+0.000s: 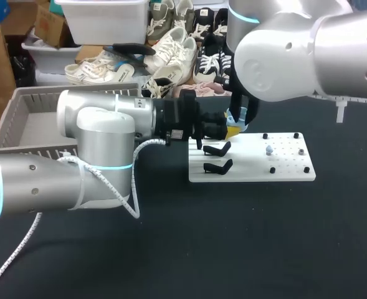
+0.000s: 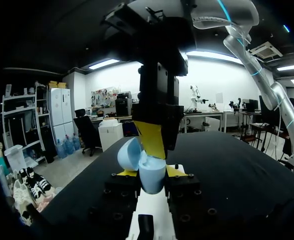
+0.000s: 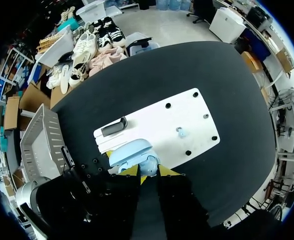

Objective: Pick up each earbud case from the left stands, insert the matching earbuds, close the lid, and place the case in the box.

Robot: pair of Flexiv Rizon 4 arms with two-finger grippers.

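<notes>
My left gripper (image 1: 231, 131) (image 2: 150, 173) is shut on a light blue earbud case (image 2: 151, 176) (image 3: 133, 152), held above the white board's (image 1: 283, 171) left end with its lid open. My right gripper (image 1: 240, 119) (image 2: 154, 146) (image 3: 148, 171) comes straight down onto the case's open body. Whether it holds anything is hidden. One pale blue earbud (image 1: 268, 150) (image 3: 180, 132) sits on a peg on the right half of the board. Two black stands (image 1: 217, 149) (image 1: 218, 166) on the board's left are bare.
A grey slatted box (image 1: 21, 118) (image 3: 43, 142) stands on the table to the left, behind my left arm. Small black pegs (image 1: 305, 169) dot the right side of the board. Bare dark tabletop (image 1: 245, 243) lies in front of the board.
</notes>
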